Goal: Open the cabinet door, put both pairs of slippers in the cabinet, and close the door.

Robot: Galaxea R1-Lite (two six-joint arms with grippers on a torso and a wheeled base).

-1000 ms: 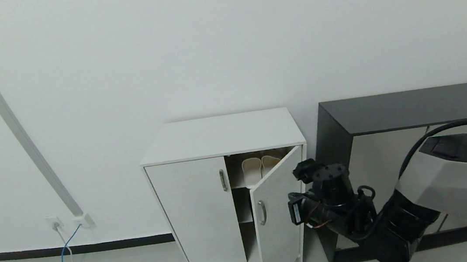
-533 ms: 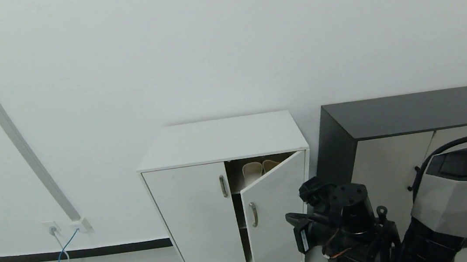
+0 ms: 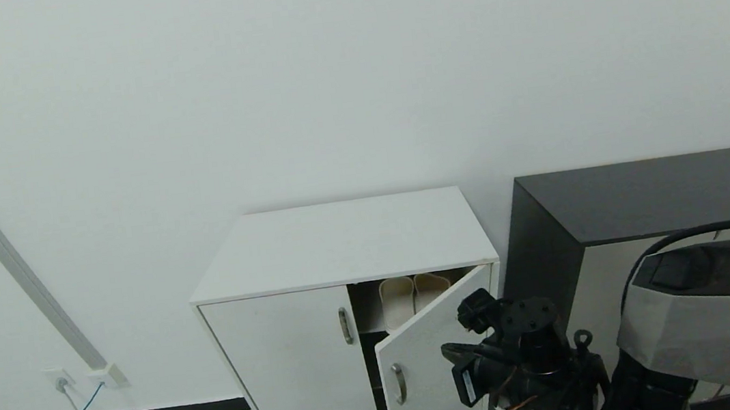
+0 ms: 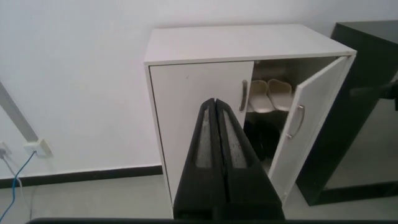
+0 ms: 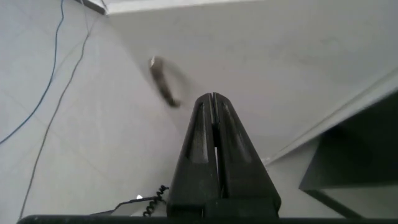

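Note:
The white cabinet [image 3: 342, 242] stands against the wall with its left door [image 3: 288, 372] shut and its right door [image 3: 431, 362] ajar. A beige pair of slippers [image 3: 414, 295] sits on the upper shelf, also seen as slippers [image 4: 268, 95] in the left wrist view. Something dark [image 4: 260, 134] lies on the shelf below; I cannot tell what it is. My right arm [image 3: 519, 352] is close against the outer face of the right door. The right gripper [image 5: 213, 96] is shut and empty, pointing at that door near its handle [image 5: 163, 82]. The left gripper [image 4: 214, 101] is shut and empty, held back from the cabinet front.
A black-topped sideboard [image 3: 652, 193] stands close to the cabinet's right side. A wall socket with cables [image 3: 59, 385] and a slanted cable duct [image 3: 6, 253] are at the left. The floor [image 4: 93, 199] in front of the cabinet is bare.
The head camera has moved, so the whole picture has shifted. The gap between the two doors has narrowed: the right door has swung somewhat toward shut, with my right arm staying beside it.

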